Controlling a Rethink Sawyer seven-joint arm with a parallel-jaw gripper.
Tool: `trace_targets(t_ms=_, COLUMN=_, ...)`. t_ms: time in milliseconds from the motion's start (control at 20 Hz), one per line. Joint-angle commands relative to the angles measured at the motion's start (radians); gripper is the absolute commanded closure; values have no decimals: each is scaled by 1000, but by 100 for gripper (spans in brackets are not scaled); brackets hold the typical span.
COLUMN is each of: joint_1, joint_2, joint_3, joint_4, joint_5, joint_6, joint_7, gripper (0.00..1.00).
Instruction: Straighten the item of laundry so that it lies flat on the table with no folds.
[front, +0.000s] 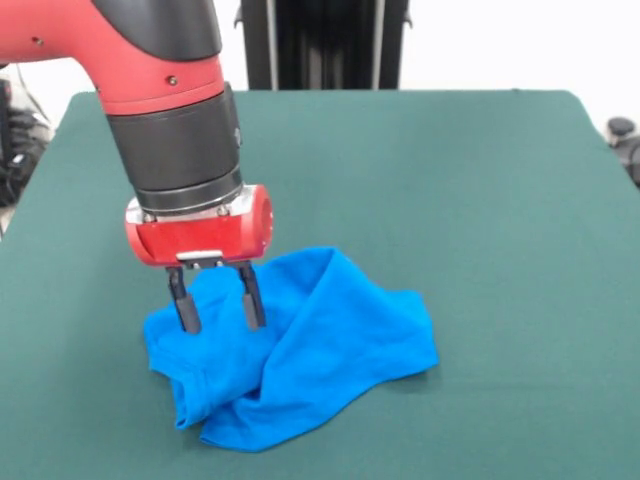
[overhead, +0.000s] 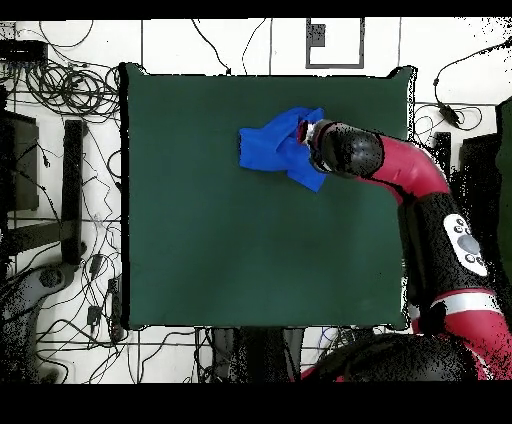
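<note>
Shirt (front: 300, 350) is lying crumpled on the green bench (front: 480, 200), and I am seeing my gripper (front: 218, 310) hanging over its left part in the front view, fingers (front: 187, 305) spread apart and gripping nothing; whether the tips are touching the cloth I cannot tell. A thick fold is running across the shirt's middle, beside the gripper. Front view is giving me the fingers and the folds plainly. Overhead view is hiding the gripper under the arm's wrist (overhead: 345, 148), but it is showing the shirt (overhead: 270, 145) sitting close to the bench's (overhead: 250, 250) far edge, with much bare bench on its other sides. Arm is reaching across the bench from one corner, wrist pointing down at a slight tilt.
</note>
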Motion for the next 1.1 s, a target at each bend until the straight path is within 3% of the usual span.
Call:
trace_targets(t_ms=50, joint_1=65, joint_2=-1, joint_3=42, joint_4=-77, joint_5=-40, joint_6=165, joint_7=-135, gripper=0)
trace_targets(t_ms=400, joint_1=65, joint_2=7, joint_3=51, joint_4=-121, joint_5=-34, joint_6=219, joint_7=-165, gripper=0)
trace_targets(t_ms=1100, joint_1=36, joint_2=62, joint_3=86, joint_4=-139, joint_5=-39, joint_6=214, joint_7=-213, gripper=0)
